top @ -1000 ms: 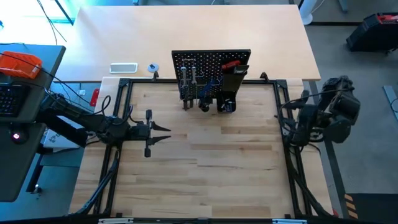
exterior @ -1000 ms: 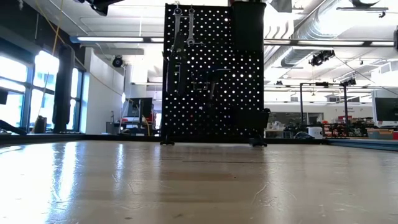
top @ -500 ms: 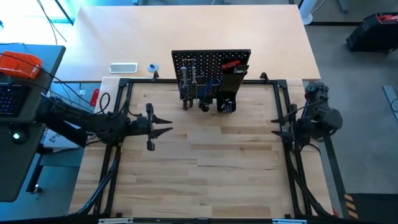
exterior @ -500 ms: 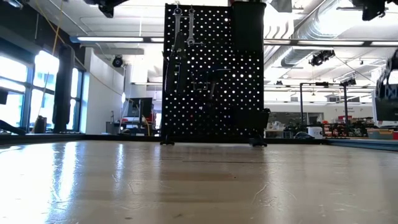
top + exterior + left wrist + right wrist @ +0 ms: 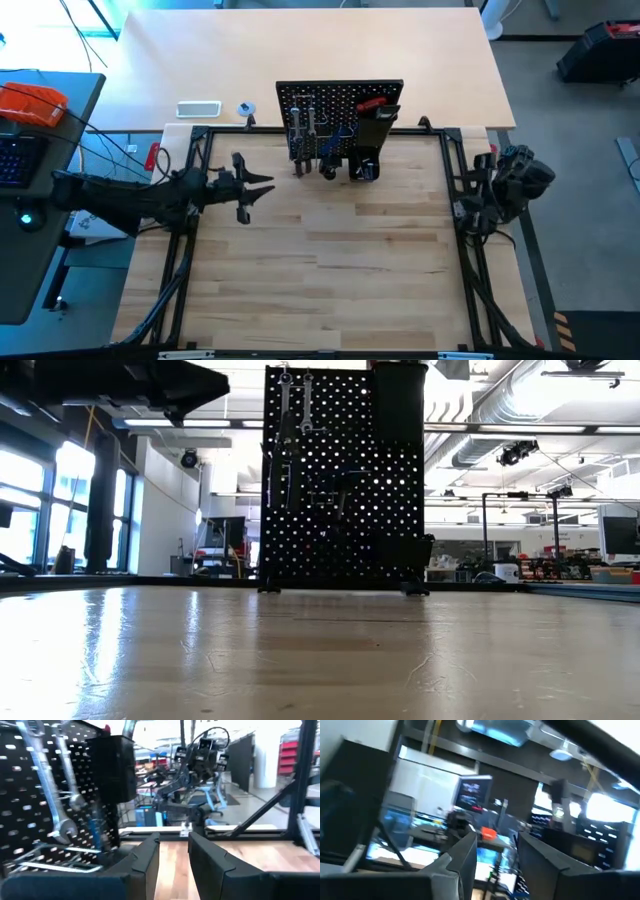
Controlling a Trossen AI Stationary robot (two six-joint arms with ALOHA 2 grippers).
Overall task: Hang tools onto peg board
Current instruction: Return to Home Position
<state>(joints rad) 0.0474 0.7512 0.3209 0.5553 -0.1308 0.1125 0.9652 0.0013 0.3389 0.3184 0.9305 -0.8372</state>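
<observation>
The peg board (image 5: 340, 112) stands upright at the table's far middle, black and dotted with holes. Silver wrenches (image 5: 55, 795) hang on its hooks, next to a red-handled tool (image 5: 372, 102) and a black box holder (image 5: 381, 126). My left gripper (image 5: 173, 837) is open and empty. It hovers over the table's left part (image 5: 266, 188), pointing toward the right, short of the board's left end. My right gripper (image 5: 495, 840) is open and empty, on the arm folded at the table's right edge (image 5: 505, 185), and it faces the room.
Small dark tools (image 5: 328, 170) hang on the board. A black frame rail (image 5: 190, 190) runs along the table's sides. Off the table at the far left lie a white box (image 5: 198, 109) and an orange bin (image 5: 32, 103). Bare wood (image 5: 340, 260) fills the near half.
My left gripper has swung toward the table's far edge, nearer the peg board's left end, and now shows large at the low view's upper left. My right arm has turned in place at the table's right edge.
</observation>
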